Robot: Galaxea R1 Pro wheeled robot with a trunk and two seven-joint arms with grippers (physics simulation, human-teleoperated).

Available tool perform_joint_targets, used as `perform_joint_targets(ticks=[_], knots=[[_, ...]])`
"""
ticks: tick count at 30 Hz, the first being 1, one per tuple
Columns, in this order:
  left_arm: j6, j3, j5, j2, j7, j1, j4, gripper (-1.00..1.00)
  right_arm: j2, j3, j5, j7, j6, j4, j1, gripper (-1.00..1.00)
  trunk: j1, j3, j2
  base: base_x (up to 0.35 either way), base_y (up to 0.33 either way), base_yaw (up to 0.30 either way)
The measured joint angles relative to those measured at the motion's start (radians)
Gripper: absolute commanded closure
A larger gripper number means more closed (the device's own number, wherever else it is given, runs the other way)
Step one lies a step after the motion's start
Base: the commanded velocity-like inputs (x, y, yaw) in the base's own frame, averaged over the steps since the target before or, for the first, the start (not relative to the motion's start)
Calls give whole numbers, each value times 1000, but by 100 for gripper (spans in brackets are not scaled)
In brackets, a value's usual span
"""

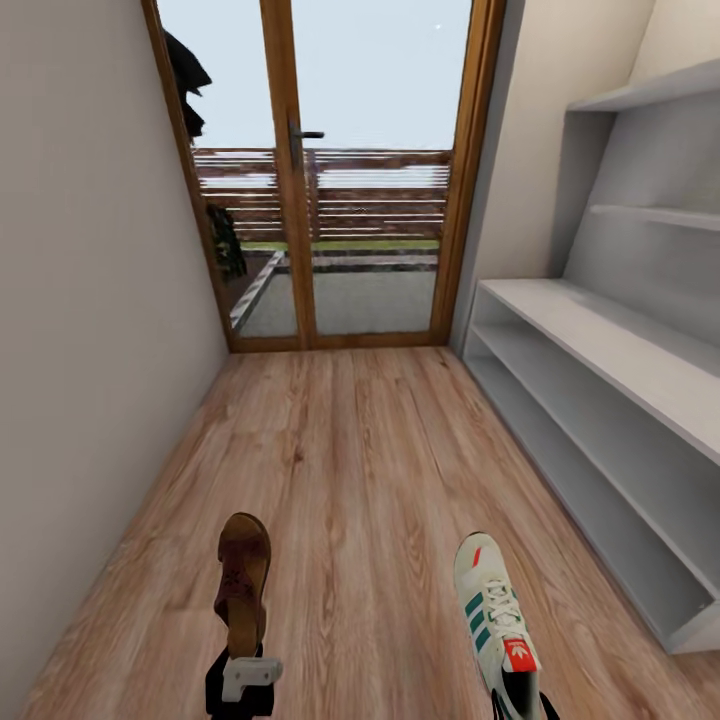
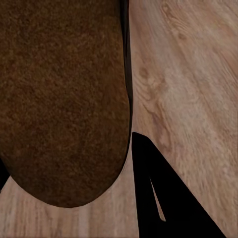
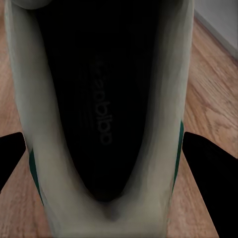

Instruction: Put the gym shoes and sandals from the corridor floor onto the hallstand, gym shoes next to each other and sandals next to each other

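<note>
A dark reddish-brown sandal (image 1: 243, 580) pokes forward at the lower left of the head view, and my left gripper (image 1: 245, 682) is shut on its heel end. Its brown footbed (image 2: 59, 99) lies between the dark fingers (image 2: 158, 193) in the left wrist view. At the lower right, my right gripper (image 1: 520, 708) is shut on the heel of a white gym shoe (image 1: 495, 620) with green stripes. The shoe's dark inside (image 3: 104, 99) sits between the two fingers (image 3: 208, 168). Both are held above the corridor floor (image 1: 350, 450). The pale grey hallstand (image 1: 600, 340) stands along the right wall with bare shelves.
A wood-framed glass door (image 1: 330, 170) closes the corridor's far end. A plain wall (image 1: 90, 300) runs along the left. Two staggered wall shelves (image 1: 650, 215) hang above the bench. Bare plank floor stretches between me and the door.
</note>
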Motion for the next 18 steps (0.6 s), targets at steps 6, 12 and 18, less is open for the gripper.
perform_joint_targets(ticks=[6, 12, 18], knots=[[0, 0, 1, 0, 0, 0, 0, 100, 0, 0, 0, 0, 0, 0, 0, 100, 0, 0, 0, 335, 0, -1], [0, 0, 1, 0, 0, 0, 0, 100, 0, 0, 0, -1, 0, 0, 0, 100, 0, 0, 0, 336, 30, -144], [0, 0, 1, 0, 0, 0, 0, 100, 0, 0, 0, -1, 0, 0, 0, 100, 0, 0, 0, 331, 105, -250]])
